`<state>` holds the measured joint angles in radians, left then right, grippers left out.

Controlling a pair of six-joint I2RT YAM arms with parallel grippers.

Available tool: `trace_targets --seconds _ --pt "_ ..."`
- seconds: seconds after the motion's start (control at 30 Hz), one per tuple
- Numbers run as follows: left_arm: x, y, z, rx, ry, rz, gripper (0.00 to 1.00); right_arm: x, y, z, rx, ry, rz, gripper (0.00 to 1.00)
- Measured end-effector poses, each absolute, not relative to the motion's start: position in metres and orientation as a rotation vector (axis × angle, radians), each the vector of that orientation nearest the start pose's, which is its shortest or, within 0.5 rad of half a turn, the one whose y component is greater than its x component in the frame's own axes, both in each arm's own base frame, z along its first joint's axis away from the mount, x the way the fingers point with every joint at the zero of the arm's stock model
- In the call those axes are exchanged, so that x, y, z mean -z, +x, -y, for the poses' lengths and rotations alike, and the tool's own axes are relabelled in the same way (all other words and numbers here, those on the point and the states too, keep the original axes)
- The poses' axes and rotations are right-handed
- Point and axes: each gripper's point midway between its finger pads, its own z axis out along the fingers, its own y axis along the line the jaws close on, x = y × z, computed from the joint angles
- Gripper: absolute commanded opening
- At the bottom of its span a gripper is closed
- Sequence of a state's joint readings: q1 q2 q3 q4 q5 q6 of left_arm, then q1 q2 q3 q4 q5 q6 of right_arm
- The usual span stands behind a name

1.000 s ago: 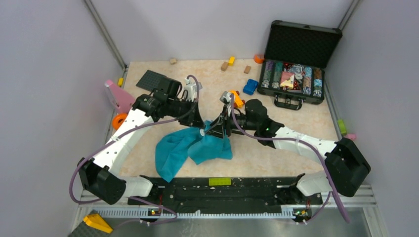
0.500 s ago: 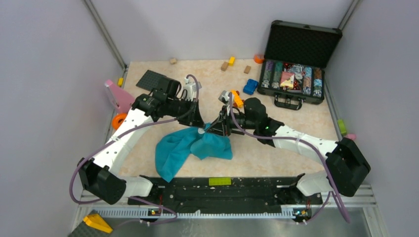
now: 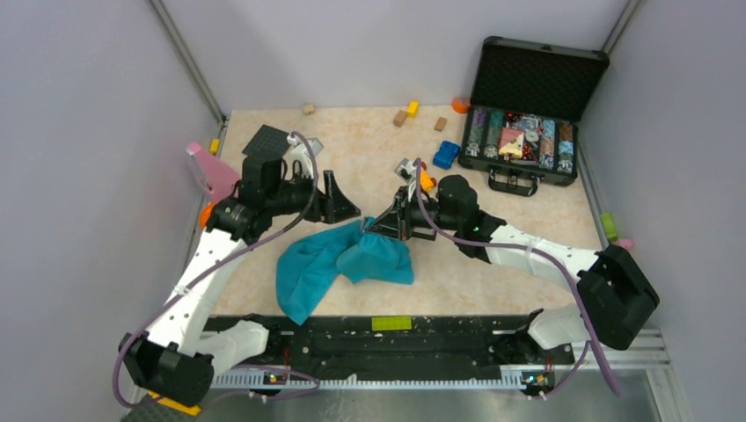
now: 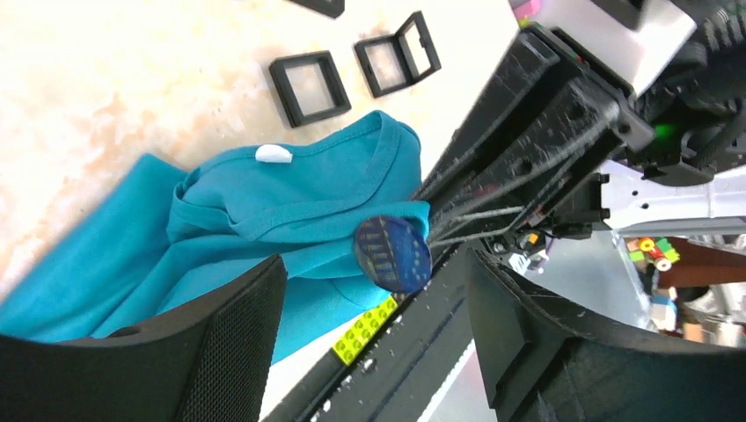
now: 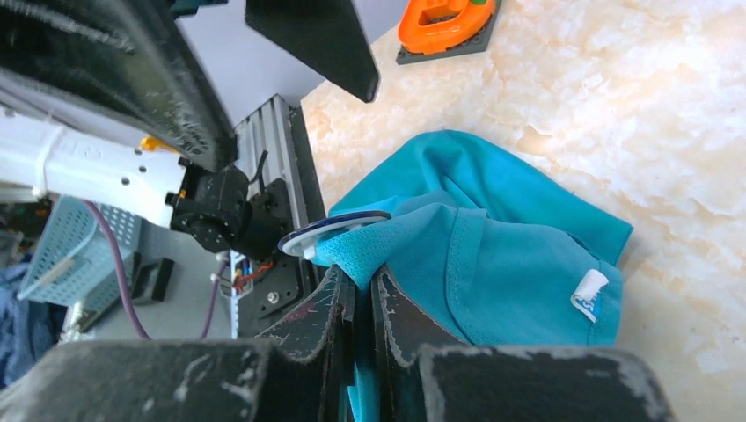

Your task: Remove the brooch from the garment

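The teal garment (image 3: 334,264) lies crumpled on the table near the front. One fold of it is lifted, and my right gripper (image 3: 385,227) is shut on that fold just behind its tip (image 5: 361,283). The brooch (image 4: 392,254), a small round dark-blue disc, sits on the tip of the pinched fold and shows edge-on in the right wrist view (image 5: 332,230). My left gripper (image 3: 345,207) stands open to the left of the fold. Its fingers (image 4: 220,352) are spread wide, short of the brooch and touching nothing. The garment (image 4: 264,207) shows a white neck label.
An open case of poker chips (image 3: 526,132) stands at the back right, with a blue toy car (image 3: 446,155) beside it. A dark grey plate (image 3: 268,141), a pink piece (image 3: 211,171) and small wooden blocks (image 3: 400,117) lie towards the back. Black square frames (image 4: 308,83) and a yellow-green brick (image 4: 365,327) are nearby.
My left gripper has opened, let go at the brooch and risen a little. The right gripper has closed on the garment fold.
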<state>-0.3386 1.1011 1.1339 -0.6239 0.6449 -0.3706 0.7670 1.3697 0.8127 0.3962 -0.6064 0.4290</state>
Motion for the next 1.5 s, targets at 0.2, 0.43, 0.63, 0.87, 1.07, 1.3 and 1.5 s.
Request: trace_targets --seconds 0.2,0.43,0.63,0.87,1.07,1.3,1.5 --pt "-0.265 0.215 0.197 1.065 0.421 -1.956 0.93 -0.224 0.224 -0.360 -1.412 -0.628 -1.839 0.00" --pt "-0.254 0.175 0.192 0.941 0.676 -1.480 0.82 -0.230 0.223 -0.362 -1.517 -0.450 -1.931 0.00" --pt "-0.278 0.184 0.194 0.829 0.767 -1.292 0.67 -0.244 0.219 -0.367 -1.624 -0.381 -1.927 0.00" --pt "-0.267 0.195 0.207 0.810 0.836 -1.302 0.59 -0.254 0.216 -0.368 -1.686 -0.347 -1.916 0.00" --pt "-0.272 0.193 0.216 0.794 0.876 -1.265 0.45 -0.257 0.213 -0.369 -1.712 -0.353 -1.913 0.00" --pt "-0.277 0.200 0.220 0.751 0.891 -1.261 0.26 -0.262 0.211 -0.370 -1.733 -0.361 -1.896 0.00" --pt "-0.273 0.205 0.219 0.726 0.892 -1.288 0.09 -0.263 0.209 -0.370 -1.744 -0.366 -1.893 0.00"
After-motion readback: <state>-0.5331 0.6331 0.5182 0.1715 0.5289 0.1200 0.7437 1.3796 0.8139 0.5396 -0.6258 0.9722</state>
